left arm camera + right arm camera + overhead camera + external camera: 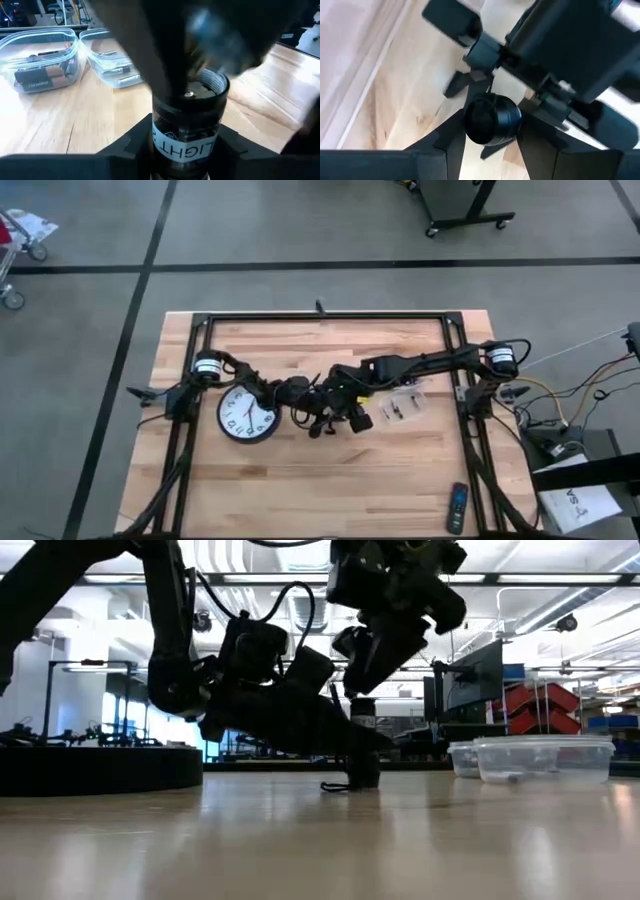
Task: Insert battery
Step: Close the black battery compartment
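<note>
So the flashlight (189, 127), a black cylinder with a white label around it, is stood upright on the wooden table (300, 490), roughly mid-table, just right of the wall clock (247, 415) that's lying face up. It's clamped low on its body by the left gripper (187, 145), fingers pressed against both sides. The threaded top end is open, and a small metal contact can be seen down inside.

The right gripper (492, 135) is parked right above that open end, seen from the low view as hanging over the tube. Its jaws are closed on a round black cap (492, 119). No battery can be made out between the fingers from any angle.

Further out, two clear plastic containers (404, 407) are sat just right of the grippers; batteries (42, 80) are visible in one, small metal bits in the other. A remote control (457, 508) is lying near the front right corner of the table, well apart from everything else.
</note>
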You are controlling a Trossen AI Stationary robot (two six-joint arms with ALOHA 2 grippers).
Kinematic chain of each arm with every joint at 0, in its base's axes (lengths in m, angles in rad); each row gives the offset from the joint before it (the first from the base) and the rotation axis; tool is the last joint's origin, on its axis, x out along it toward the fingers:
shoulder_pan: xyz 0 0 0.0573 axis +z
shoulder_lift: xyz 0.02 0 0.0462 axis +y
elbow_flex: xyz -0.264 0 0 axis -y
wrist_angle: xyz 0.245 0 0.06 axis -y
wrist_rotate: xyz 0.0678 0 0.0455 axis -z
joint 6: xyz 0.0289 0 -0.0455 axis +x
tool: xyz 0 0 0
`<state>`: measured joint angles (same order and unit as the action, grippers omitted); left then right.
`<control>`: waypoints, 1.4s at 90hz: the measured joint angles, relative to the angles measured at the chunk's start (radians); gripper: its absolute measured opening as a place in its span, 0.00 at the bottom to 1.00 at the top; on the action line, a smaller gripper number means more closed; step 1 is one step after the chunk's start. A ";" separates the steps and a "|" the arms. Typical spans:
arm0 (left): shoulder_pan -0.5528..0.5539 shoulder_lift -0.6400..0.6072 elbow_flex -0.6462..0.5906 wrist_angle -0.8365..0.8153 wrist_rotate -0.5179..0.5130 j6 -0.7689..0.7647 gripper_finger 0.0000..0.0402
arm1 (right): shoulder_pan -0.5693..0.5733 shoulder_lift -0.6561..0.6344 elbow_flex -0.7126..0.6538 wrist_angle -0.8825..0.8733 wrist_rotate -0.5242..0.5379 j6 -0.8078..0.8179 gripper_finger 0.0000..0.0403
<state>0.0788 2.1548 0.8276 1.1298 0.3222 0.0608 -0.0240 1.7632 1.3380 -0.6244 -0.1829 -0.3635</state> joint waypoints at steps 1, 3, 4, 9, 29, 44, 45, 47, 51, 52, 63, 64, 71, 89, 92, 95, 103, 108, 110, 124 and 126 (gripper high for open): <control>0.000 0.000 0.000 -0.001 0.000 0.000 0.32 | 0.000 0.000 0.001 0.000 0.000 0.000 0.36; 0.000 0.000 0.000 -0.002 0.000 0.000 0.32 | 0.000 0.000 0.003 0.000 0.000 -0.002 0.36; 0.000 0.000 0.000 -0.002 0.000 0.000 0.32 | 0.000 0.000 0.004 0.000 0.000 -0.003 0.37; 0.000 0.000 0.000 -0.003 0.000 0.000 0.32 | 0.000 0.000 0.007 -0.010 0.000 -0.003 0.38; 0.000 -0.001 0.000 -0.005 0.002 -0.001 0.27 | -0.002 0.000 0.002 -0.034 0.000 -0.002 0.45; 0.000 -0.001 0.000 -0.005 0.002 -0.002 0.27 | -0.002 0.000 0.001 -0.034 0.000 0.023 0.47; 0.000 -0.001 0.000 -0.005 0.002 -0.002 0.27 | -0.002 0.000 0.001 -0.034 0.000 0.024 0.47; 0.000 -0.001 0.000 -0.005 0.002 -0.003 0.28 | -0.002 0.000 0.001 -0.034 0.000 0.026 0.47; 0.000 -0.001 0.000 -0.006 0.002 -0.003 0.29 | -0.002 -0.001 0.001 -0.035 0.001 0.031 0.46; 0.000 -0.001 0.000 -0.007 0.002 -0.003 0.29 | -0.002 -0.002 0.001 -0.035 0.001 0.032 0.46; 0.000 -0.001 0.000 -0.008 0.002 -0.006 0.31 | -0.002 -0.014 0.010 -0.035 0.005 0.050 0.44; 0.000 -0.001 0.000 -0.008 0.002 -0.006 0.31 | -0.001 -0.015 0.010 -0.036 0.008 0.053 0.44; 0.000 -0.001 0.000 -0.008 0.001 -0.006 0.30 | 0.001 -0.018 0.010 -0.047 0.049 0.080 0.43; 0.000 -0.001 0.000 -0.007 0.001 -0.006 0.26 | 0.009 -0.018 0.010 -0.065 0.083 0.150 0.45; 0.000 -0.002 0.000 -0.007 0.001 -0.006 0.26 | 0.015 -0.018 0.010 -0.065 0.095 0.162 0.46; 0.000 -0.001 0.000 -0.007 0.001 -0.007 0.26 | 0.022 -0.018 0.010 -0.065 0.117 0.169 0.47; 0.000 -0.002 0.001 -0.008 0.000 -0.010 0.28 | 0.044 -0.018 0.010 -0.070 0.183 0.190 0.50; 0.000 -0.002 0.001 -0.008 0.000 -0.014 0.29 | 0.057 -0.018 0.010 -0.077 0.215 0.212 0.52; 0.000 -0.002 0.001 -0.008 0.000 -0.016 0.30 | 0.062 -0.018 0.010 -0.076 0.227 0.220 0.53; 0.000 -0.002 0.001 -0.009 0.000 -0.018 0.29 | 0.095 -0.018 0.010 -0.072 0.289 0.295 0.56; 0.000 -0.002 0.001 -0.009 0.000 -0.018 0.29 | 0.099 -0.018 0.010 -0.073 0.306 0.302 0.56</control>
<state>0.0784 2.1532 0.8284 1.1206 0.3225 0.0429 0.0749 1.7451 1.3479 -0.6971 0.1228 -0.0612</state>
